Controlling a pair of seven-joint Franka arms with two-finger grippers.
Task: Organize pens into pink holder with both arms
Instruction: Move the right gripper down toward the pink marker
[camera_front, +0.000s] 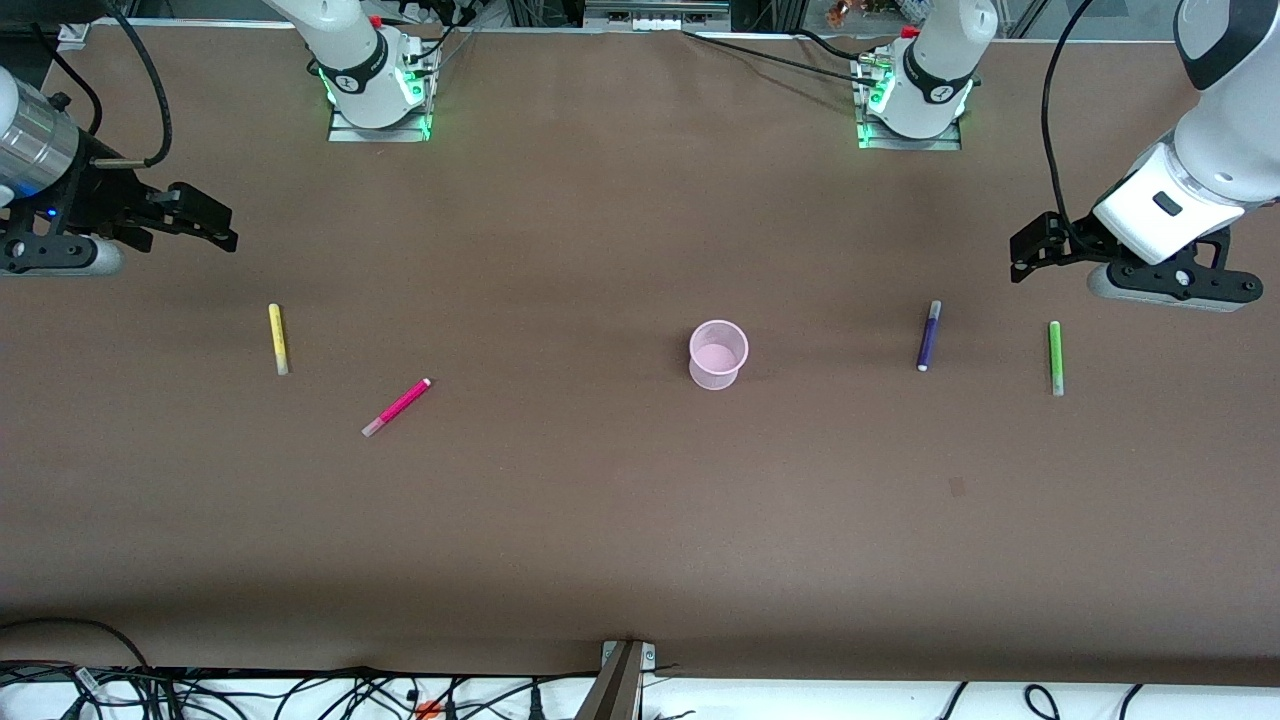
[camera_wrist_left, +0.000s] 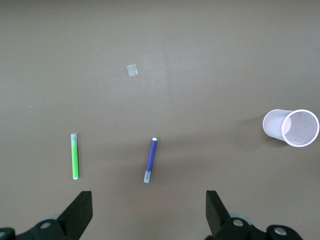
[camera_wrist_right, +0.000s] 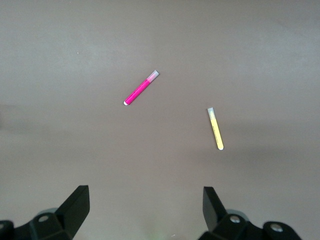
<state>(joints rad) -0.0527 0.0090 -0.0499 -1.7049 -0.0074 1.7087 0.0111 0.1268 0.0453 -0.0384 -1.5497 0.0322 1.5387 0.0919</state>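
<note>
The pink holder (camera_front: 718, 353) (camera_wrist_left: 291, 127) stands upright and empty near the table's middle. Toward the left arm's end lie the purple pen (camera_front: 929, 336) (camera_wrist_left: 150, 160) and the green pen (camera_front: 1055, 357) (camera_wrist_left: 75, 156). The magenta pen (camera_front: 396, 407) (camera_wrist_right: 141, 88) and the yellow pen (camera_front: 278, 339) (camera_wrist_right: 215, 128) lie flat toward the right arm's end. My left gripper (camera_front: 1030, 250) (camera_wrist_left: 149, 210) hangs open and empty over bare table at its end. My right gripper (camera_front: 205, 222) (camera_wrist_right: 145, 207) hangs open and empty over bare table at the other end.
Both arm bases (camera_front: 378, 95) (camera_front: 912, 105) stand along the table edge farthest from the front camera. A small pale scrap (camera_wrist_left: 132, 70) lies on the brown tabletop (camera_front: 560, 500). Cables (camera_front: 300, 690) and a metal bracket (camera_front: 625, 670) run along the edge nearest that camera.
</note>
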